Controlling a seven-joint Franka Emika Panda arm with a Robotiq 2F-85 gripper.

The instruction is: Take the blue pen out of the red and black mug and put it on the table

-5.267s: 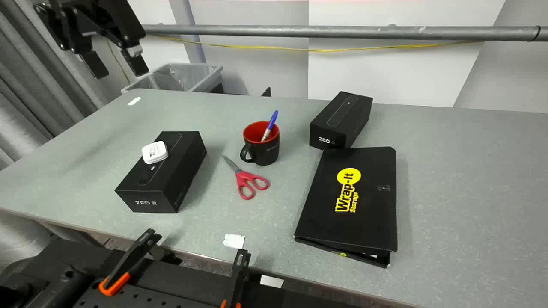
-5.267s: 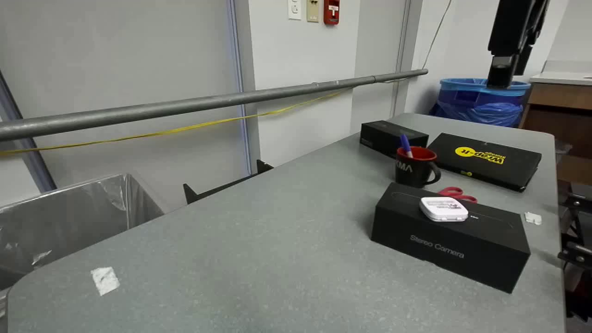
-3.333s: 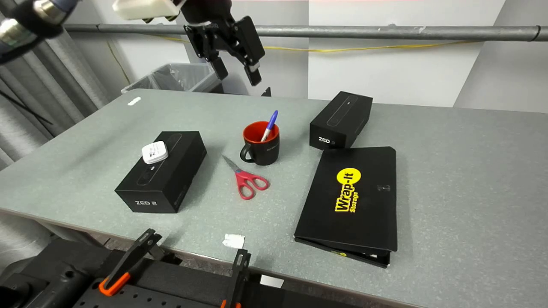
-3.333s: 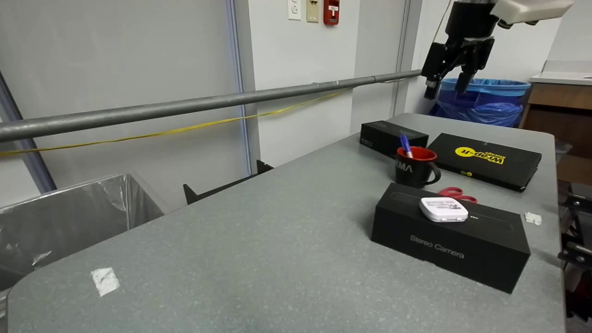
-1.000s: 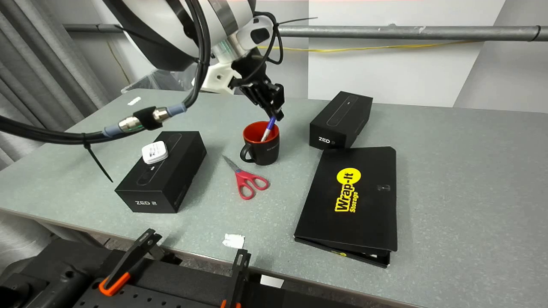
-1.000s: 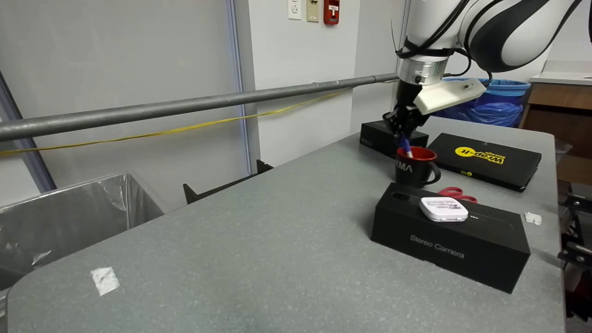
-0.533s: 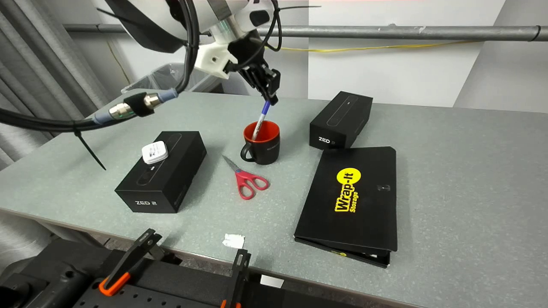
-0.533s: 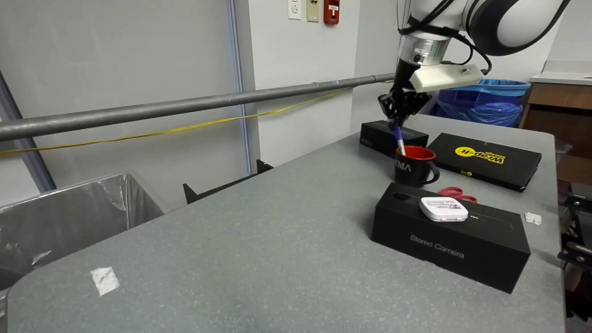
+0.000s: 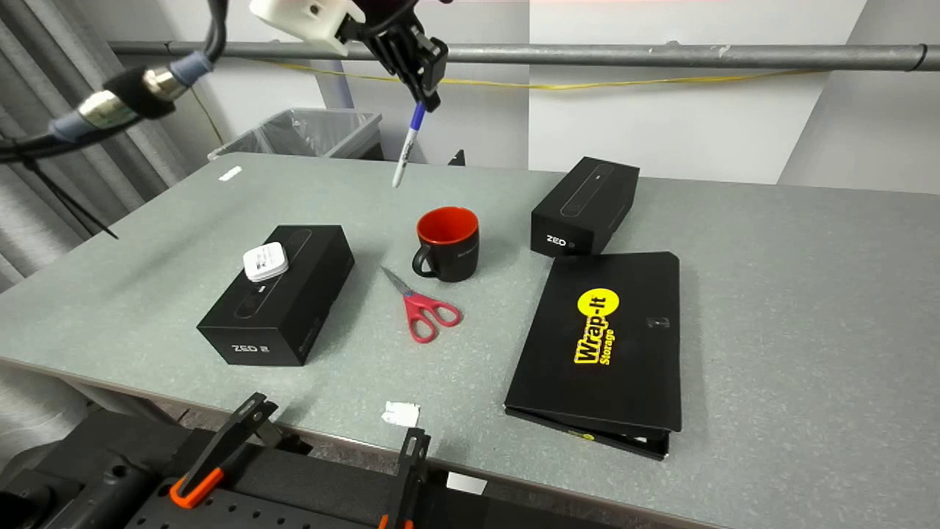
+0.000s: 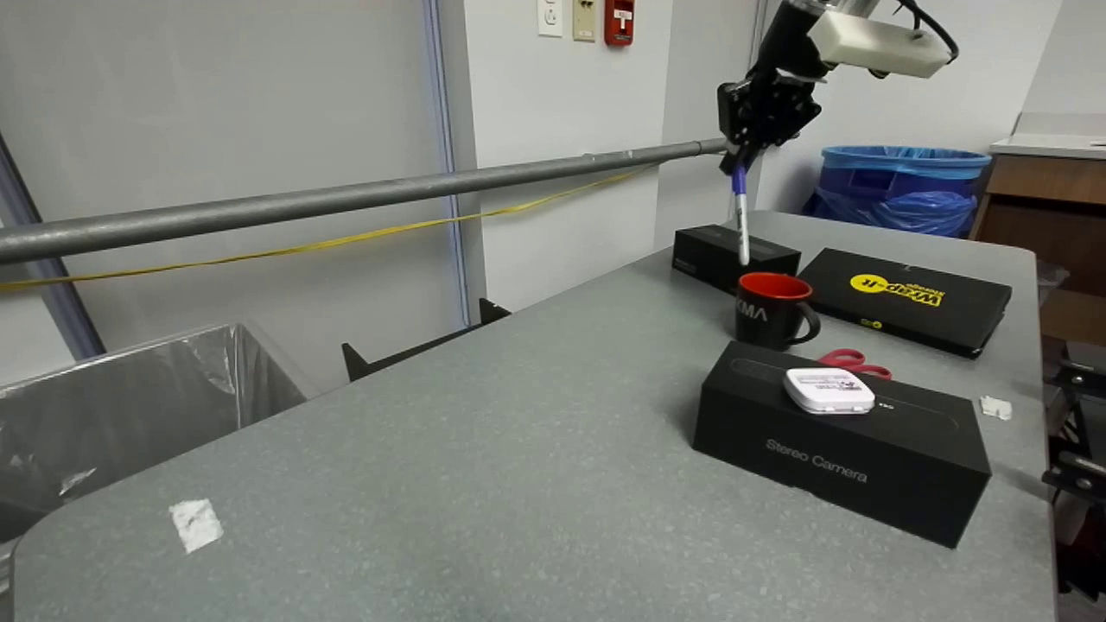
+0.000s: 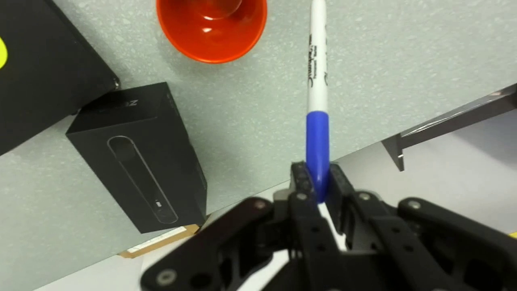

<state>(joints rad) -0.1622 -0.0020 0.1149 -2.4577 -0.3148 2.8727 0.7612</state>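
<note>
The blue pen [image 11: 318, 85] has a blue cap and a white barrel with dark lettering. My gripper [image 11: 317, 173] is shut on the cap end, one finger on each side. In both exterior views the pen [image 9: 407, 147] hangs in the air, slightly tilted, its white end pointing down. It is wholly outside the red and black mug [image 9: 449, 258], which stands upright on the grey table [image 9: 352, 198]. In the wrist view the red inside of the mug [image 11: 212, 36] shows no pen, though its top edge is cut off.
Red-handled scissors [image 9: 426, 312] lie close to the mug. A black box [image 9: 283, 294] bears a small white case [image 9: 266, 261]. Another black box [image 9: 585, 207] touches a black Wrap-It folder [image 9: 609, 353]. A grey pipe [image 9: 661, 55] runs along the wall; a lined bin [image 9: 316, 128] stands beyond the table.
My gripper came down from above, closed on the pen's cap, then pulled the pen up and out of the mug. It has since risen and shifted sideways. The mug has barely moved.
</note>
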